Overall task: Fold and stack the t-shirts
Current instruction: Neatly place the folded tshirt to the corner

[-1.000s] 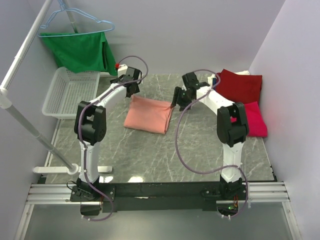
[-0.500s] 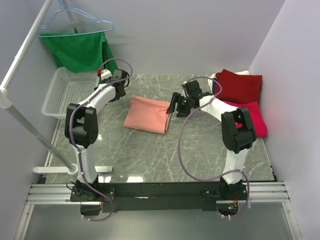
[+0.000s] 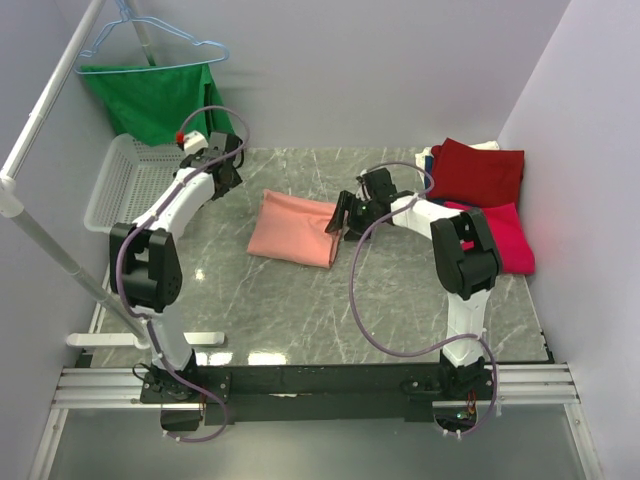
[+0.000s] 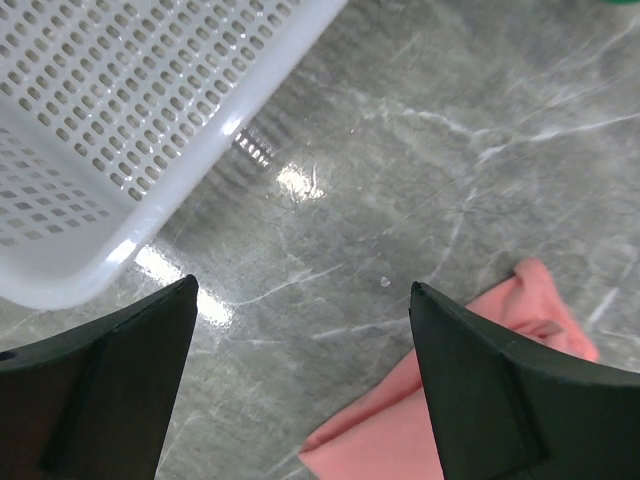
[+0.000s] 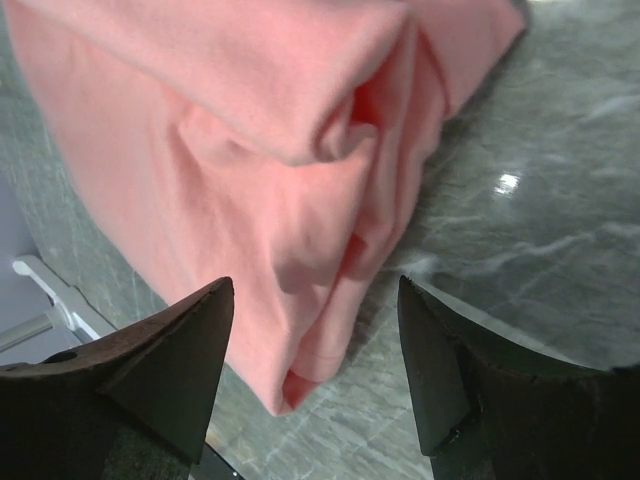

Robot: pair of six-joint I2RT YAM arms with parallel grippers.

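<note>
I have the salmon-pink tee (image 3: pixel 293 228) folded to a rough rectangle at the middle of the bench (image 3: pixel 300 315). Its long axis runs left to right with a slight skew, and the bunched layers sit at its right edge. Grey bench surface shows on its near side down to the arm bases, and on its left as far as the white basket (image 3: pixel 128 185) at the bench's left edge, below the green garment (image 3: pixel 160 100). The dark red tee (image 3: pixel 482 170) fills the far right corner and the crimson-pink tee (image 3: pixel 512 240) lies just nearer, touching it. Both are hard by the right wall and well apart from the salmon one. The right arm reaches low and leftward, with the right end effector (image 3: pixel 341 215) at the salmon tee's right edge. Its wrist view shows the 2 fingers (image 5: pixel 170 370) spread wide and released, framing the layered cloth edge and gripping nothing. The left arm stretches far out, with the left end effector (image 3: pixel 228 178) just beside the basket's right rim. Its jaws are parted over bare bench, and a corner of the salmon tee lies by 1 finger.
</note>
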